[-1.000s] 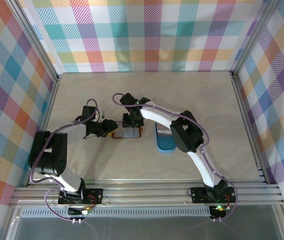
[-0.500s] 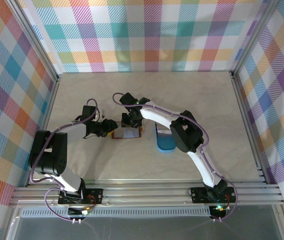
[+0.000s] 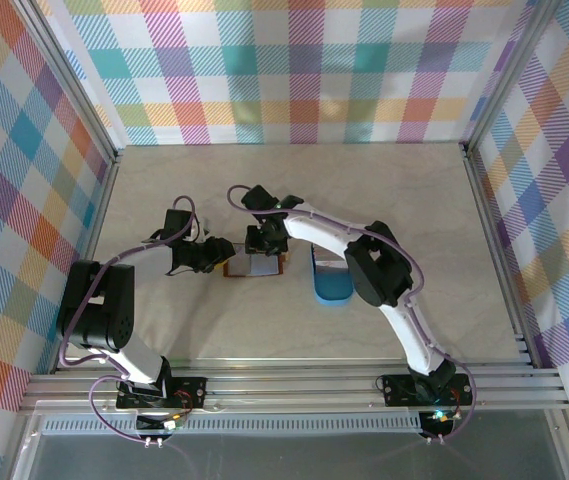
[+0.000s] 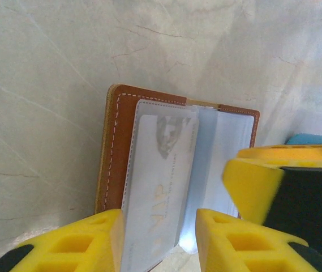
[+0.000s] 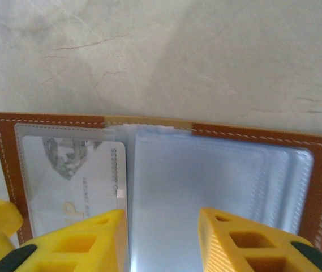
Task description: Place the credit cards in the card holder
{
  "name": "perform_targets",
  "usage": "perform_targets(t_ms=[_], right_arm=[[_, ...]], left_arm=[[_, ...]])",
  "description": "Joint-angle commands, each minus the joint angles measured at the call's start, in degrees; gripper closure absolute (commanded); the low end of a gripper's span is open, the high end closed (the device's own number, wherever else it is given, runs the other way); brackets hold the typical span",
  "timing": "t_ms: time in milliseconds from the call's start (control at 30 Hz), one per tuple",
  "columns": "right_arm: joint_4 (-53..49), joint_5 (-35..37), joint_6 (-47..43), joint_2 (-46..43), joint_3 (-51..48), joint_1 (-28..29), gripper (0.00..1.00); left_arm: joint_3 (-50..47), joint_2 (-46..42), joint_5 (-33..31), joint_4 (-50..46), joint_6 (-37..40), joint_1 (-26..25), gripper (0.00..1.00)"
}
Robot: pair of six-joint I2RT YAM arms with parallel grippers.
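Note:
The card holder (image 3: 254, 267) lies open and flat on the table, brown leather (image 4: 120, 130) framing clear plastic sleeves (image 5: 206, 181). One pale credit card (image 4: 161, 181) with a diamond print sits inside the left sleeve (image 5: 73, 175). My left gripper (image 3: 222, 258) is at the holder's left end, jaws parted (image 4: 159, 238) with that sleeve and card lying between them; a gap shows beside the right finger. My right gripper (image 3: 264, 250) hangs low over the right-hand sleeves, open (image 5: 163, 241), nothing pinched. Its yellow finger (image 4: 257, 181) shows in the left wrist view.
A blue oval tray (image 3: 330, 280) stands just right of the holder, partly under the right arm; its edge (image 4: 313, 139) shows in the left wrist view. Metal rails and checked walls bound the pale marbled table (image 3: 294, 190).
The right gripper has shifted slightly over the holder and its jaws have moved a little. The left gripper and the holder stay where they were.

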Motion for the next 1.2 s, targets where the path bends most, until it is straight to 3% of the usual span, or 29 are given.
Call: perform_targets(t_ms=[0,333,1167], right_arm=[[-0.75,2.82,-1.35,-4.36,-0.70,0.09,0.58],[-3.14,2.63,-1.44,-1.15,0.65,-0.97,0.47],[-4.42,1.23,-0.90,2.58,2.07,-1.24,0.44]], left_arm=[[1.01,-0.03,0.43,-0.47,0.90,0.45,0.62],[0.93,-0.29,0.53,-0.70,1.29,0.54,0.62],[1.06,0.41,0.88,-0.35,1.38,0.52,0.62]])
